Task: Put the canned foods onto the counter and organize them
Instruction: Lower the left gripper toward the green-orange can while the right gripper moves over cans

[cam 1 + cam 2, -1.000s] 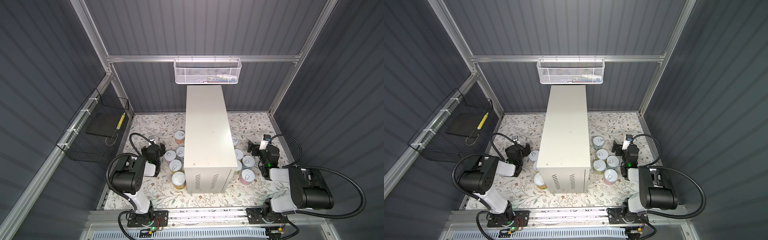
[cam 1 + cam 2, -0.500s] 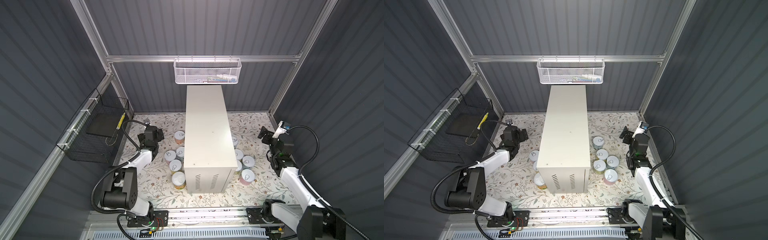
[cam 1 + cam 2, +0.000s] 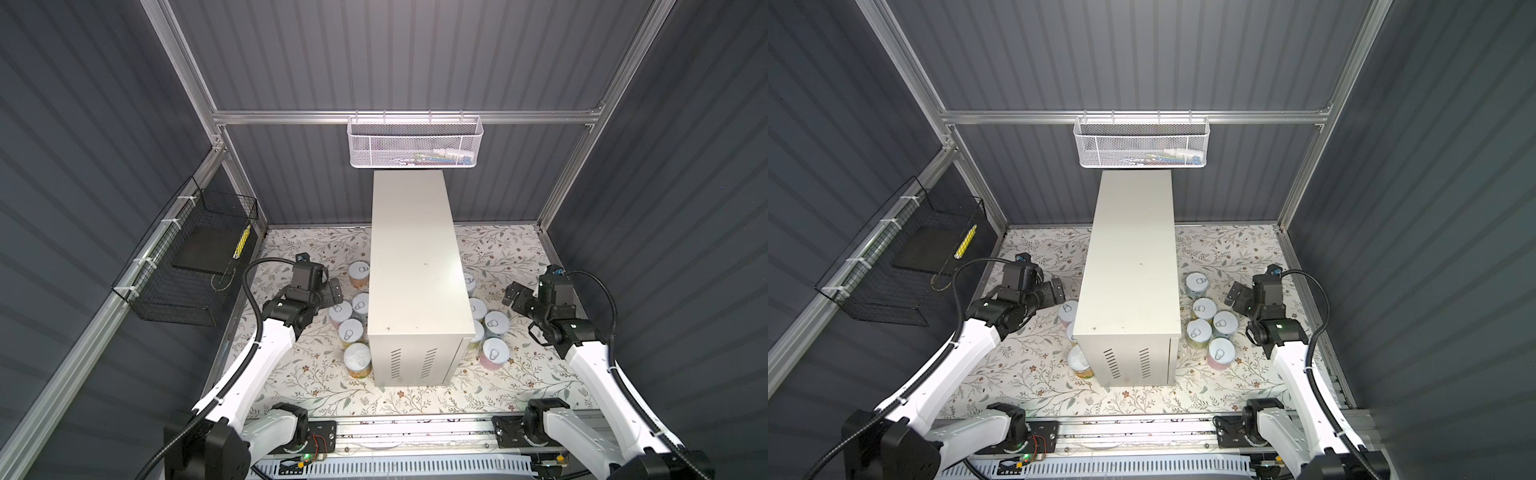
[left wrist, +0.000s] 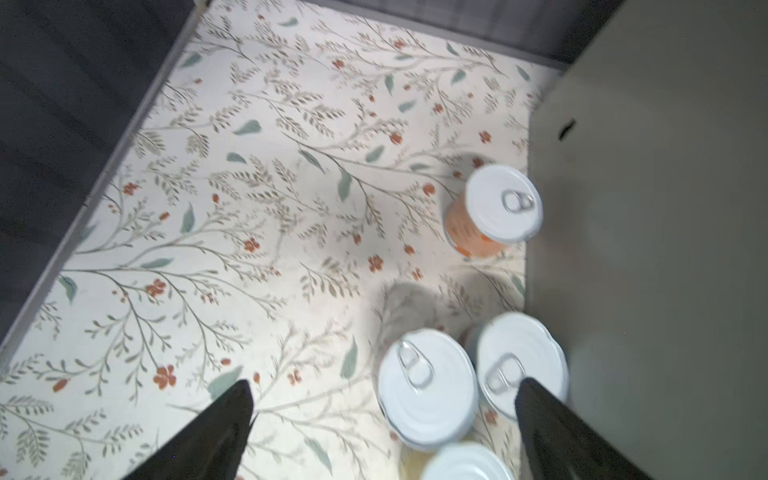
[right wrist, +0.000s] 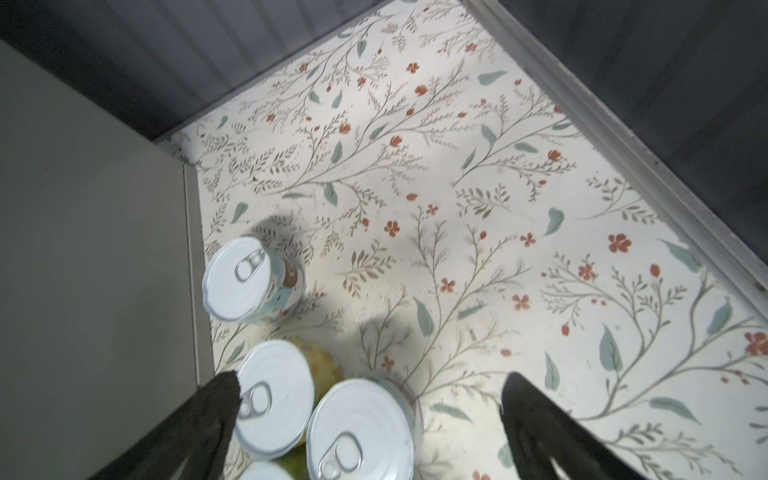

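Now, L gripper (image 4: 384,386): jaws spread (cans (image 4: 503,202) below, nearer one tip).
R gripper (image 5: 370,378): jaws spread, cans below one tip.
Counter (image 3: 415,266): just outside both.

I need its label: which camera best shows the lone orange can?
The left wrist view: the orange can sits close, lid and label visible. In a top view the can is small, mostly lid. The right wrist view misses it.

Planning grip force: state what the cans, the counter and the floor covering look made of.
Cans: likely metal, matte silver-white pull-tab lids, printed labels. Counter: apparently painted sheet metal, off-white, punched vent slits. Floor covering: printed floral sheet, vinyl or paper; unclear.
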Tool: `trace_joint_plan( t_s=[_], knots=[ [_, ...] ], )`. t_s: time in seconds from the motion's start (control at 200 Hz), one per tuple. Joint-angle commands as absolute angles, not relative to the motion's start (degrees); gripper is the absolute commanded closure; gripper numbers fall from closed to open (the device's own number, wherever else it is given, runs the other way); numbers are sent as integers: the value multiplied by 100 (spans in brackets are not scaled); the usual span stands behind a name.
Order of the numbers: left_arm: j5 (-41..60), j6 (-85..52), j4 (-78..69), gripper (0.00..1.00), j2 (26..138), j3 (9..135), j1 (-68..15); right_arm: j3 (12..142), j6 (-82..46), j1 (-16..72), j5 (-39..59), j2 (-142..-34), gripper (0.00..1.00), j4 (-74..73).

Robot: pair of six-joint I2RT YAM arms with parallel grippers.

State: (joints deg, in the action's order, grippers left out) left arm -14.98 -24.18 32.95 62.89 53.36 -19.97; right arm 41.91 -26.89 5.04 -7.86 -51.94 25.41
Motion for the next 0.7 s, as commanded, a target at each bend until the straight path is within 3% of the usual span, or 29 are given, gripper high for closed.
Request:
trace_joint_plan(
  t_s=[0.0,0.295,0.47,0.695],
  knots=[
    [-1097,-2962,4610,0,5904,5399,-2127,4422,-2853,799,-855,-4977,1,3440],
    [303,-3356,5434,1,4834,5106,-2145,4466,-2889,905,-829,-5125,1,3558],
    [248,-3690,5720,1,3814,4679,-2188,4352,-2942,957,-712,-5185,1,3420],
    [562,-4187,5615,1,3340,4115,-2188,4221,-2988,1028,-633,-5265,1,3322]
  ],
)
